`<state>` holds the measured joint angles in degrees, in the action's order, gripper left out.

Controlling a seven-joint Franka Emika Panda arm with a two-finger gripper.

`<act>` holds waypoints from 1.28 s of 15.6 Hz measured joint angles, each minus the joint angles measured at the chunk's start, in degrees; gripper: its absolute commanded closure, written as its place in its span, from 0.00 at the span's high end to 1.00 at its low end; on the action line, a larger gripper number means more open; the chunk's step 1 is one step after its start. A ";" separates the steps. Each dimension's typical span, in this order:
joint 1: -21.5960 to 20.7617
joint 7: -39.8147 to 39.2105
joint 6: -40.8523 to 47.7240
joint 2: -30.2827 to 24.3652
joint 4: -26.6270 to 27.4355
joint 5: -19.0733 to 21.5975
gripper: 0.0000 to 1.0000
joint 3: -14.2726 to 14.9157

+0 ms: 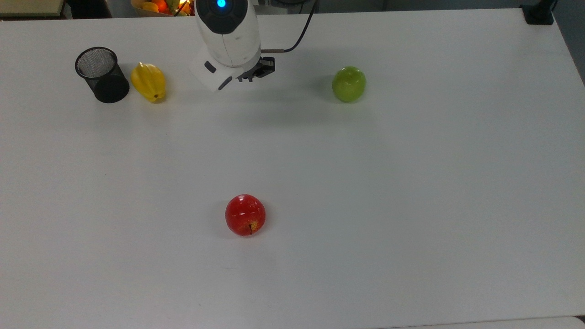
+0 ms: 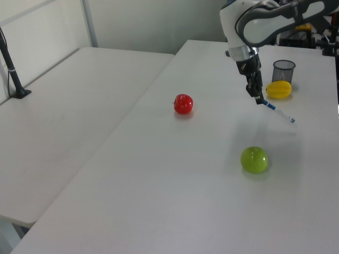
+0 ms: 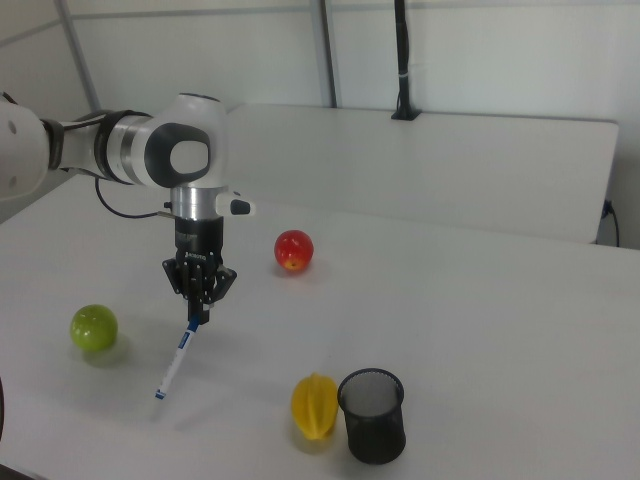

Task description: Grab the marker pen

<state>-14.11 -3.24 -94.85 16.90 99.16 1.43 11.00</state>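
My gripper (image 2: 259,100) is shut on the upper end of the marker pen (image 2: 278,112), a slim white pen with blue parts. The pen hangs slanted below the fingers, above the white table (image 2: 175,174). In the right view the gripper (image 3: 199,312) points straight down and the marker pen (image 3: 175,362) slopes down toward the right view's left. In the top view the white arm covers the pen, and the gripper (image 1: 250,77) peeks out below the wrist, between the yellow fruit and the green apple.
A black mesh cup (image 1: 101,75) and a yellow starfruit (image 1: 148,82) stand at the top view's upper left. A green apple (image 1: 348,83) lies right of the gripper in the top view, a red apple (image 1: 245,214) near the middle front. A second white table (image 2: 63,106) adjoins.
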 measured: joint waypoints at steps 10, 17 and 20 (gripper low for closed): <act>-0.24 2.94 -3.44 5.23 -0.16 -3.00 0.41 -3.09; -0.16 5.34 -5.63 6.19 -0.99 -3.04 1.00 -3.22; 0.49 6.16 -6.18 5.21 -2.06 -3.07 1.00 -3.20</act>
<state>-13.62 2.92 -101.03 22.11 97.10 -1.64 7.79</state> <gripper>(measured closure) 0.004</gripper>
